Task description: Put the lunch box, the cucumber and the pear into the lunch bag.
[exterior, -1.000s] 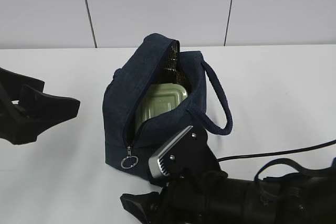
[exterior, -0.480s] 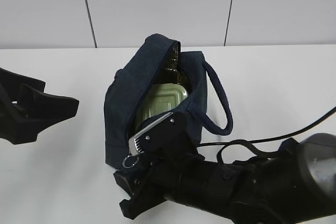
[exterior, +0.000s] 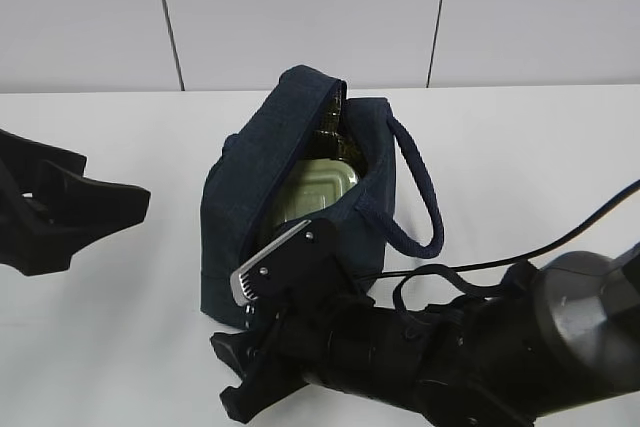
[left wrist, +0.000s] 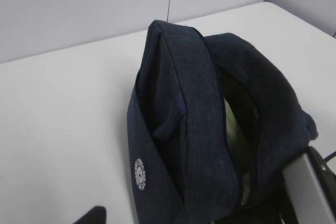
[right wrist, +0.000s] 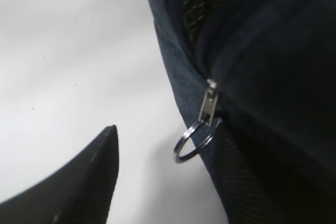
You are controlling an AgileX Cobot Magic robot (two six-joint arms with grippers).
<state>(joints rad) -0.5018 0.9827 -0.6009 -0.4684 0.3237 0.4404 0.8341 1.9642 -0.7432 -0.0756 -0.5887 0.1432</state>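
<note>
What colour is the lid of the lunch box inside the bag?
Pale sage green; the lunch box lid shows best in the exterior view.

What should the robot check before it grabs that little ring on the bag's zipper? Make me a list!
1. Lunch box inside the lunch bag: ok, its pale green lid shows through the open top.
2. Cucumber inside: cannot tell, only the bag's shiny lining shows behind the box.
3. Pear inside: cannot tell, no view shows it.
4. Ring pull free to grab: ok, it hangs loose off the bag's corner in the right wrist view.
5. Right gripper around the ring: not ok, one finger sits beside it, not touching; the gripper is open.
6. Left gripper out of the way: ok, it is open, apart from the bag.
</note>
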